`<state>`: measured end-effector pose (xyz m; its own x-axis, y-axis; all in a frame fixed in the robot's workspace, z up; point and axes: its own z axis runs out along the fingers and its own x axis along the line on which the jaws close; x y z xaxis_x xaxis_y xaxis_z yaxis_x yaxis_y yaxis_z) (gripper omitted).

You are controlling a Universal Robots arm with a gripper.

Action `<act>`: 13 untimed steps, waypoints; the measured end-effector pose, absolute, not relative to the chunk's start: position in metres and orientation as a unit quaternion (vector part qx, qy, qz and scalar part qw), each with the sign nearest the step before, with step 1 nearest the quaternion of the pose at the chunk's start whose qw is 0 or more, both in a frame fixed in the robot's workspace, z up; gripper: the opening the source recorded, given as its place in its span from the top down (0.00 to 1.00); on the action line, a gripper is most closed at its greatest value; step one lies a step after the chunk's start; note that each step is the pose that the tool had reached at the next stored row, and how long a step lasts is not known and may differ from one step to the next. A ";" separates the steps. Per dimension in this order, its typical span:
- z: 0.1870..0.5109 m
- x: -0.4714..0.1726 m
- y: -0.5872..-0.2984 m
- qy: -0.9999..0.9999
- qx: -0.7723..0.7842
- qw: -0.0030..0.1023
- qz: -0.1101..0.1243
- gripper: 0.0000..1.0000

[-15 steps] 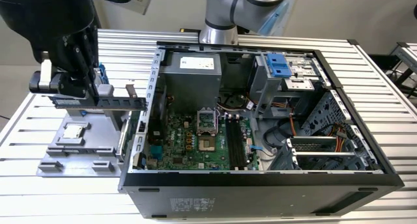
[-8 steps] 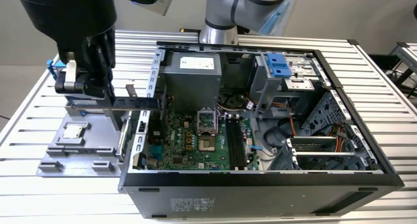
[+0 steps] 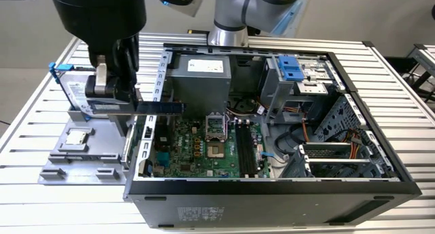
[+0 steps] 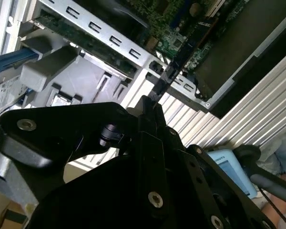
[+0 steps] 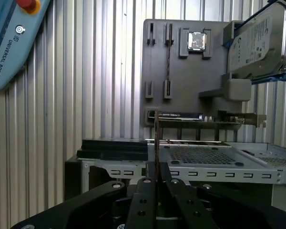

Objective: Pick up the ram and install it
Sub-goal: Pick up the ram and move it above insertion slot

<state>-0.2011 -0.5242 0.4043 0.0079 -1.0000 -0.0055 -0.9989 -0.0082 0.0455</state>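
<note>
My gripper is shut near the middle of the ram, a long dark blue stick. It is held level in the air over the left wall of the open computer case, pointing toward the case interior. In both wrist views the ram shows edge-on as a thin strip running out from between the closed fingers. The motherboard lies below inside the case, with black memory slots near its middle.
A grey fixture tray beside the case holds a small square CPU and a silver hard drive in a blue bracket. The power supply and drive cage stand at the case's far side. A teach pendant lies on the slatted table.
</note>
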 end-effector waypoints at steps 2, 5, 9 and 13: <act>0.404 -0.195 -0.524 -0.704 0.710 0.014 -0.018 1.00; 0.404 -0.186 -0.524 -0.704 0.710 0.014 -0.018 1.00; 0.404 -0.173 -0.524 -0.704 0.710 0.014 -0.018 1.00; 0.404 -0.159 -0.524 -0.704 0.710 0.014 -0.018 1.00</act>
